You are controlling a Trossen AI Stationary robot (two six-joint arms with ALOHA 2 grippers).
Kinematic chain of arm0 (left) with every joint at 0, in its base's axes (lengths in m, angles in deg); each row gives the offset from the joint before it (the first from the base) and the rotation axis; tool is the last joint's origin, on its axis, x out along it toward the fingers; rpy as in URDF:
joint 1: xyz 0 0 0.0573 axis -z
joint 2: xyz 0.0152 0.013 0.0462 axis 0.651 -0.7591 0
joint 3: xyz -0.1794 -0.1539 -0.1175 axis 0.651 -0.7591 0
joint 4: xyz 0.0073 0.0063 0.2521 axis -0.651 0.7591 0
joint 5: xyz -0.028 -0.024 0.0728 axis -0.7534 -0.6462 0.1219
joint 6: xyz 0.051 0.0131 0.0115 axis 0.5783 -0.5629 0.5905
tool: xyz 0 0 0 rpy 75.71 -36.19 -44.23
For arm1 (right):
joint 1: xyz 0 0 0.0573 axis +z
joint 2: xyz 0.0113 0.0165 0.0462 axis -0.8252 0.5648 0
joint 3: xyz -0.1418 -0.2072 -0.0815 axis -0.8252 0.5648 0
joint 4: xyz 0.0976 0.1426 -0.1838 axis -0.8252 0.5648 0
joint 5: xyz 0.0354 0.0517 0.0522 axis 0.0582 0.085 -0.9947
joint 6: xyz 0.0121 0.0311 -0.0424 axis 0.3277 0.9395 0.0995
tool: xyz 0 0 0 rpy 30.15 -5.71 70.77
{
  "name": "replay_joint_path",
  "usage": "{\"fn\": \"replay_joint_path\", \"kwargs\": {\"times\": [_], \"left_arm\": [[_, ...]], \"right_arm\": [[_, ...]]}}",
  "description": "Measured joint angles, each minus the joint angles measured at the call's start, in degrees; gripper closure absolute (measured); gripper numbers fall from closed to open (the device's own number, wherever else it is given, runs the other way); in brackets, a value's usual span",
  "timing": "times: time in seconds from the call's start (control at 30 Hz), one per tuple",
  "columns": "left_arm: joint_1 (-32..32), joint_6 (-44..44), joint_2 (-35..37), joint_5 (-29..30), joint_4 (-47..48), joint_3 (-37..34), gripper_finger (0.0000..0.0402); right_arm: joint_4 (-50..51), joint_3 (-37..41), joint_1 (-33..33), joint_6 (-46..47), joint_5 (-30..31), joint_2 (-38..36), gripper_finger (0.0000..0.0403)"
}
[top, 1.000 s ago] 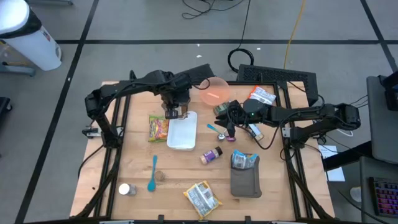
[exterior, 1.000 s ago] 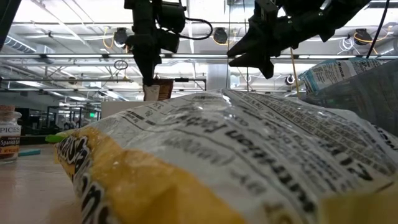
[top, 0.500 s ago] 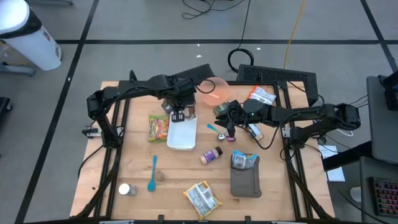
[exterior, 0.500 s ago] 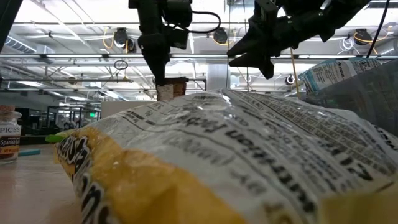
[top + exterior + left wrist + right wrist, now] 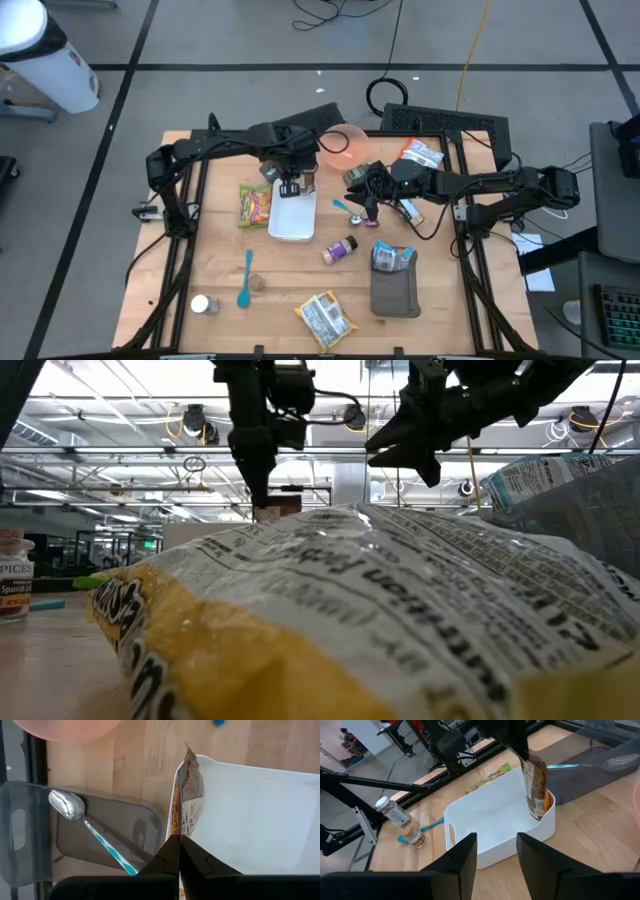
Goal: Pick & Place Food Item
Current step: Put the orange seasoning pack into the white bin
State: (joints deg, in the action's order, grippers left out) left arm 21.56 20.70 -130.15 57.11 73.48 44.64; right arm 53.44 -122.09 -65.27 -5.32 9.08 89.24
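Note:
A brown snack packet (image 5: 537, 790) hangs from my left gripper (image 5: 291, 186), which is shut on it above the far end of the white tray (image 5: 292, 222). In the left wrist view the packet (image 5: 187, 795) shows edge-on beside the tray's rim (image 5: 176, 790). The low view shows it (image 5: 277, 512) below the left fingers. My right gripper (image 5: 362, 195) hovers to the right of the tray, open, with nothing between its fingers (image 5: 465, 855). My left gripper pinches the packet's upper edge (image 5: 181, 832) between its two shut fingers, which come from above and point down. The packet hangs upright below them, its lower end (image 5: 539, 814) inside the tray near the far rim. Whether it touches the tray's floor I cannot tell.
A colourful candy bag (image 5: 254, 205) lies left of the tray and a pink plate (image 5: 343, 148) behind it. A small blue spoon (image 5: 345, 207), a spice jar (image 5: 340, 250), a grey pouch (image 5: 393, 292), a yellow chip bag (image 5: 325, 318) and a long blue spoon (image 5: 245, 280) lie nearer.
My left gripper has carried the packet toward the table's right edge and a little down. It has gone from the tray's far left corner to over the tray's far end. The packet has stayed upright and hangs lower now.

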Motion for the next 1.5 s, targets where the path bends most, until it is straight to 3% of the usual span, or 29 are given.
{"fn": "replay_joint_path", "kwargs": {"times": [1.0,1.5], "left_arm": [[1.7,-0.5,-4.1,0.2,-2.7,-0.3,0.0401],[1.7,-1.8,-4.1,-0.8,-2.6,-0.3,0.0377]], "right_arm": [[1.5,0.0,0.3,0.0,0.0,0.0,0.0273],[1.7,0.0,0.3,-0.2,0.0,0.0,0.0273]]}}
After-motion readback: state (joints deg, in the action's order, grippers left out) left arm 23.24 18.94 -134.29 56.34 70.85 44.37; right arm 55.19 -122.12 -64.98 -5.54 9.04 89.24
